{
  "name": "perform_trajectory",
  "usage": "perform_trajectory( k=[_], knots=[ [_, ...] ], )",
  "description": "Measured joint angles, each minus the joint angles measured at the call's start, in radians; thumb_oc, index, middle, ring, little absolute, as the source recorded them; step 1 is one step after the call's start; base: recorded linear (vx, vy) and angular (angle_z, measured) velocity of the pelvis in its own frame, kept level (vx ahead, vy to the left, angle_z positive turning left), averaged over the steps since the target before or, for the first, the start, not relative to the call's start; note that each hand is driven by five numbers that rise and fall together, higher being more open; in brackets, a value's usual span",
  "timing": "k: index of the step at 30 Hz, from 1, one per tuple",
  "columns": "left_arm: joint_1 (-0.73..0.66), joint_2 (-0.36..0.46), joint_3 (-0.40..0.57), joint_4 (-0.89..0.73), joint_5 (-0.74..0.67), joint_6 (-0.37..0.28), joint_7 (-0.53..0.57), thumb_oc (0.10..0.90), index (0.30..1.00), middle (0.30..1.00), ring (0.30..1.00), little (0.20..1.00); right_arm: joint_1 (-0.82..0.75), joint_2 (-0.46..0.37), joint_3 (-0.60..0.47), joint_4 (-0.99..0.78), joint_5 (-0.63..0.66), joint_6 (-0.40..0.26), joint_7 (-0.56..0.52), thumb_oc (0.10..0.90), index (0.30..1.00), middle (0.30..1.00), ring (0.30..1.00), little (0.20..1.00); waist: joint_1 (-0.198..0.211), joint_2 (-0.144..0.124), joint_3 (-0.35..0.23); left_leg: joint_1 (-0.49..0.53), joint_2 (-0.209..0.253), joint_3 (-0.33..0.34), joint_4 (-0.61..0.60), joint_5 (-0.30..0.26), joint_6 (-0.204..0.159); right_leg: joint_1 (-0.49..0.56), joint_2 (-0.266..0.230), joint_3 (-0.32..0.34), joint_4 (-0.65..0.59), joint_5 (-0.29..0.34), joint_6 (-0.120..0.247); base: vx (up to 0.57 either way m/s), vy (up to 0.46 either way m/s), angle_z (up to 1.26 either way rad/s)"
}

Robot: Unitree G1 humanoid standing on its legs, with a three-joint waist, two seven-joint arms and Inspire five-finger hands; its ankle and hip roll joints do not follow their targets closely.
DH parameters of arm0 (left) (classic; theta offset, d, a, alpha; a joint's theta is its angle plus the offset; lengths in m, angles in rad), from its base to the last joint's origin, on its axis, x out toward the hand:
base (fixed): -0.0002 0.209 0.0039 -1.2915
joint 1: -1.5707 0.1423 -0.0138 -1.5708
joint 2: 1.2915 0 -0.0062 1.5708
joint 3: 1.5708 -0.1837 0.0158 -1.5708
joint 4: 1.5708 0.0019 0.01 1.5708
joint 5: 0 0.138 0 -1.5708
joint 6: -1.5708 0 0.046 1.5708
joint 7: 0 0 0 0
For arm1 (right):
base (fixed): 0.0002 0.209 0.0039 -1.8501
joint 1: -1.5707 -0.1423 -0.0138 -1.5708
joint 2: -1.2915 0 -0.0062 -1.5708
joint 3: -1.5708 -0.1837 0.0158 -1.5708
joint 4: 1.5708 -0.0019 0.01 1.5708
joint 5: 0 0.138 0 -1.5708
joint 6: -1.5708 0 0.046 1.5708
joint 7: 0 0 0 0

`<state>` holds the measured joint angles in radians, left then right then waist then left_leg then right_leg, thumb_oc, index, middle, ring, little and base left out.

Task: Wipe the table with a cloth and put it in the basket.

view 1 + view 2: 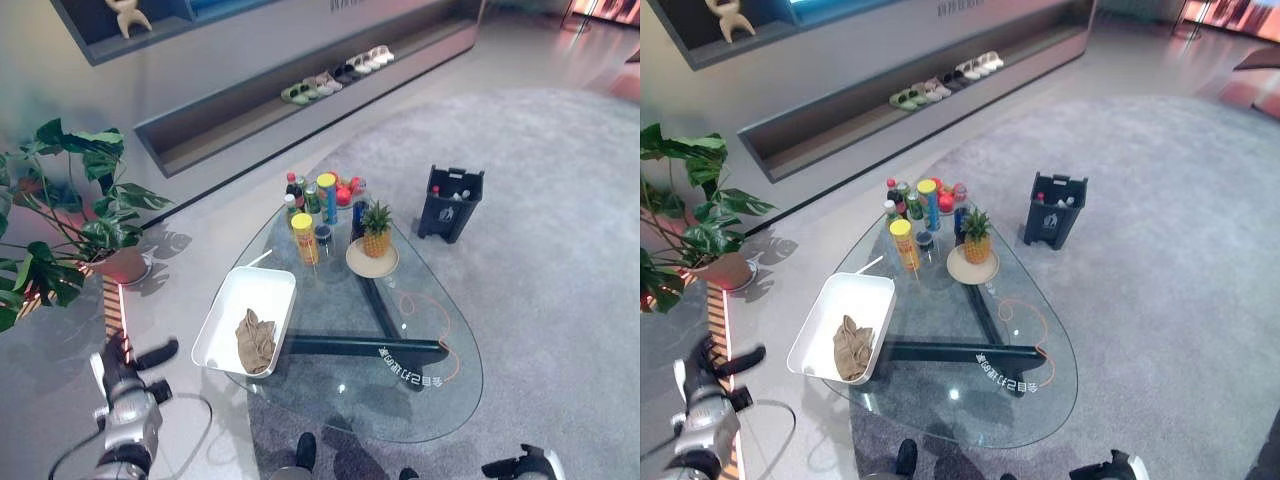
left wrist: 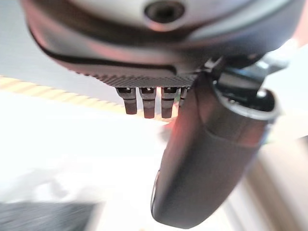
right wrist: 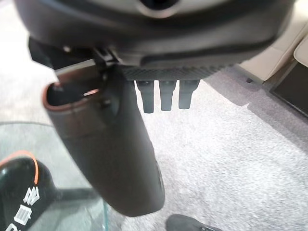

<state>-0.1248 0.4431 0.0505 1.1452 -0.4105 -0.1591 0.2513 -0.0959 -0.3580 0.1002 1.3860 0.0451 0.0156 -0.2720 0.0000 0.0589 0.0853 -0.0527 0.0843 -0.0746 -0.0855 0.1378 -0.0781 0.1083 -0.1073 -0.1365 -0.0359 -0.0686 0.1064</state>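
Glass table [image 1: 440, 400] | cloth [image 1: 255, 341] in basket [image 1: 226, 305] | hands apart

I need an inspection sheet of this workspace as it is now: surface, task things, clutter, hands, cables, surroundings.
Surface: glass table, dark frame beneath.
Job's things: brown cloth lies crumpled in the white basket at the table's left edge.
Clutter: bottles grouped at the far end; pineapple on a plate.
Hands: left hand off the table's left, fingers straight, empty; right hand straight, empty.
Cables: orange line on the glass is print, not a cable.
Surroundings: potted plant, black crate, shoes on a ledge.
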Motion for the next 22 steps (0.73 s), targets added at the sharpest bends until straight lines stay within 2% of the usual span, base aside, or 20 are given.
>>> perform_trajectory(
  k=[5, 7, 10, 12, 18, 22],
  knots=[
    [0.068, -0.095, -0.081, 0.163, 0.170, 0.072, -0.158, 0.800, 0.900, 0.900, 0.900, 0.900, 0.012, 0.004, 0.039, 0.005, -0.085, 0.019, 0.087, 0.800, 0.900, 0.900, 0.900, 0.900, -0.002, 0.004, -0.031, 0.018, -0.001, 0.011, -0.001, -0.013, 0.006, 0.030, -0.001, 0.000, -0.055, 0.029, -0.005, 0.04, 0.028, -0.06],
    [0.098, -0.139, -0.095, 0.175, 0.223, 0.114, -0.206, 0.800, 0.900, 0.900, 0.900, 0.900, 0.014, 0.005, 0.040, 0.009, -0.114, 0.026, 0.115, 0.800, 0.900, 0.900, 0.900, 0.900, -0.002, 0.009, -0.044, 0.019, 0.001, 0.012, -0.001, -0.013, 0.007, 0.031, 0.000, 0.000, -0.055, 0.030, -0.007, 0.00, 0.000, 0.00],
    [0.120, -0.164, -0.127, 0.175, 0.281, 0.151, -0.242, 0.800, 0.900, 0.900, 0.900, 0.900, 0.012, 0.008, 0.060, 0.006, -0.155, 0.039, 0.135, 0.800, 0.900, 0.900, 0.900, 0.900, -0.001, 0.013, -0.047, 0.023, 0.002, 0.013, -0.001, -0.014, 0.007, 0.033, 0.001, 0.000, -0.054, 0.032, -0.009, 0.00, 0.011, 0.00],
    [0.126, -0.165, -0.160, 0.175, 0.314, 0.161, -0.246, 0.800, 0.900, 0.900, 0.900, 0.900, 0.012, 0.015, 0.069, 0.007, -0.173, 0.052, 0.148, 0.800, 0.900, 0.900, 0.900, 0.900, -0.001, 0.011, -0.046, 0.032, 0.002, 0.015, -0.001, -0.014, 0.007, 0.042, 0.001, 0.001, -0.055, 0.032, -0.009, 0.00, 0.000, 0.00],
    [0.117, -0.165, -0.163, 0.169, 0.316, 0.167, -0.271, 0.800, 0.900, 0.900, 0.900, 0.900, 0.012, 0.025, 0.104, 0.008, -0.204, 0.062, 0.165, 0.800, 0.900, 0.900, 0.900, 0.900, -0.002, 0.008, -0.057, 0.037, 0.004, 0.023, -0.001, -0.015, 0.007, 0.043, 0.001, 0.006, -0.055, 0.033, -0.009, -0.01, -0.004, -0.03],
    [0.105, -0.167, -0.201, 0.167, 0.317, 0.167, -0.282, 0.800, 0.900, 0.900, 0.900, 0.900, 0.012, 0.037, 0.120, 0.008, -0.206, 0.062, 0.171, 0.800, 0.900, 0.900, 0.900, 0.900, -0.004, 0.002, -0.061, 0.042, 0.006, 0.028, -0.001, -0.015, 0.007, 0.044, 0.002, 0.007, -0.055, 0.034, -0.009, -0.02, -0.013, -0.04]
  ],
)
